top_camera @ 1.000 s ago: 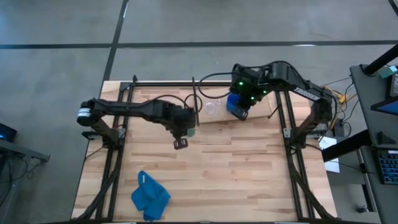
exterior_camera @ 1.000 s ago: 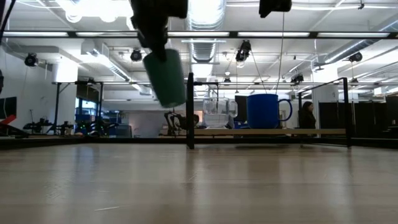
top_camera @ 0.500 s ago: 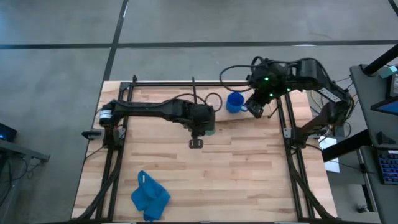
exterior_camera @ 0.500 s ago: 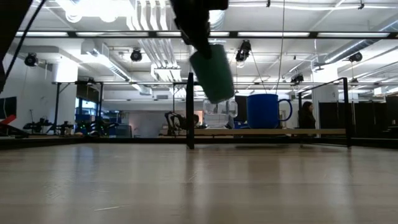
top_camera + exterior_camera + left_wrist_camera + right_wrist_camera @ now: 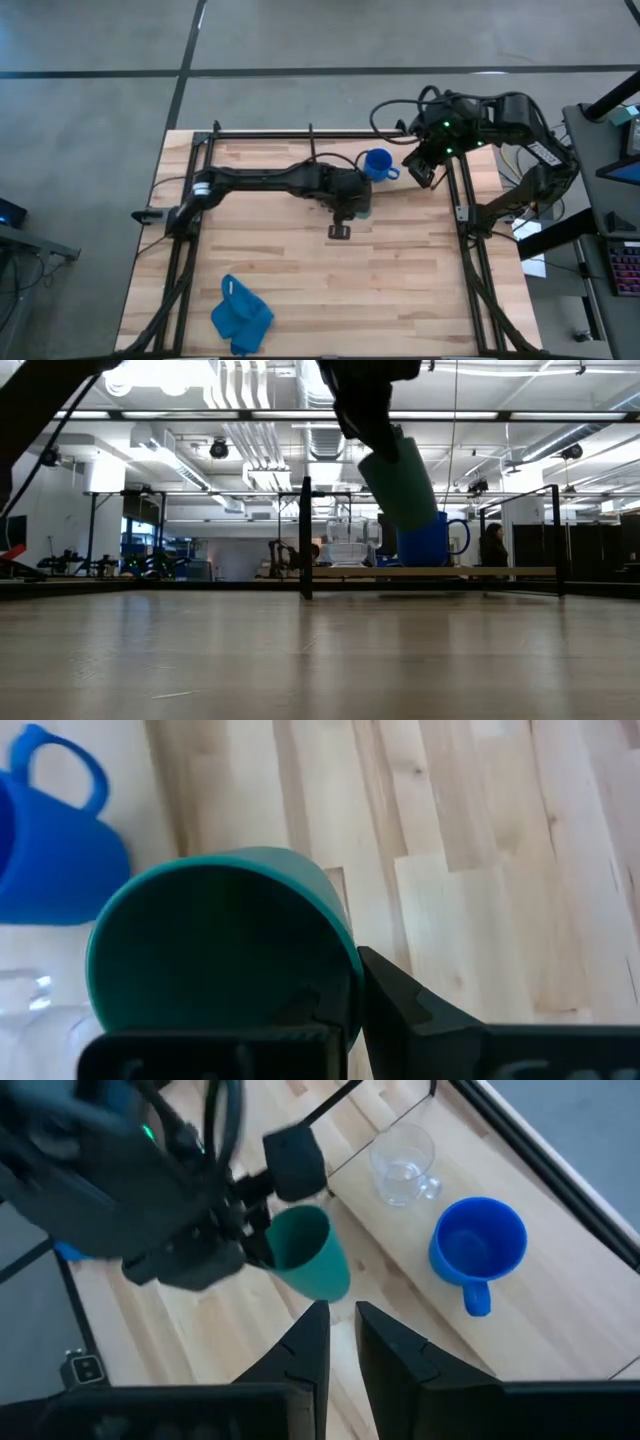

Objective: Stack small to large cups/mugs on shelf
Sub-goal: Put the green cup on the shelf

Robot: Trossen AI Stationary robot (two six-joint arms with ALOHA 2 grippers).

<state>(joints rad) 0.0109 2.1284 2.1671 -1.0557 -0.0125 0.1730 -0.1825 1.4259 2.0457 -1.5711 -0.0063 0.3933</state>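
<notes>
Three cups show: the left gripper (image 5: pixel 355 205) is clenched on the tilted green cup (image 5: pixel 308 1252), held in the air just beside the shelf (image 5: pixel 520 1315), where the blue mug (image 5: pixel 478 1245) and glass cup (image 5: pixel 402 1163) stand, while the right gripper (image 5: pixel 340 1335), fingers nearly closed and empty, hangs above the shelf.

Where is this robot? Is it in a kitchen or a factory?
Probably a robot lab or workshop, not a kitchen. The low view shows a big hall with ceiling ducts and a person far back. The left gripper holds a green cup over a wooden table.
</notes>
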